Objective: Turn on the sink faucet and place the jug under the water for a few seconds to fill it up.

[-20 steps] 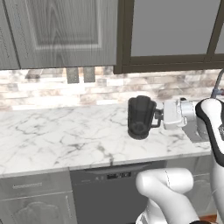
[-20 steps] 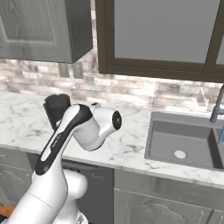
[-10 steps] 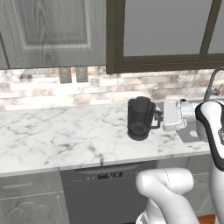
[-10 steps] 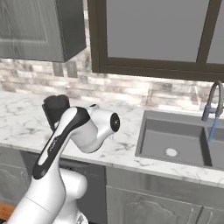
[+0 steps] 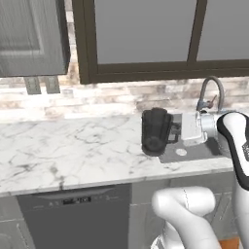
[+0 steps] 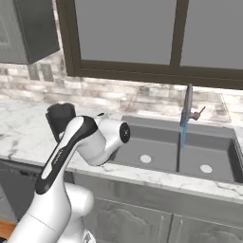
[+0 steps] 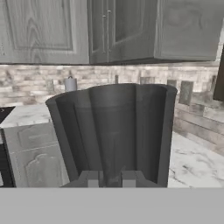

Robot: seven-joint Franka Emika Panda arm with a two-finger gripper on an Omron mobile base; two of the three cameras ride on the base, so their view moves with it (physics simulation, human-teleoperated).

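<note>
Marble counter (image 5: 63, 151), sink (image 6: 161, 147) at right. Gripper (image 5: 179, 130) clamped on jug (image 5: 154, 131) handle, jug upright above counter edge, left of sink. Water (image 6: 182, 134) running from faucet (image 6: 187, 107); jug not yet under it.

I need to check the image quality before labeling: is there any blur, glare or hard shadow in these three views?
Left base view: soft overall, the jug nearly black, detail lost, no glare. Right base view: even flat light, the water thin but readable, the sink without hard shadows. Hand view: the jug fills the middle, coarse and slightly blurred; cabinets behind are soft.
</note>
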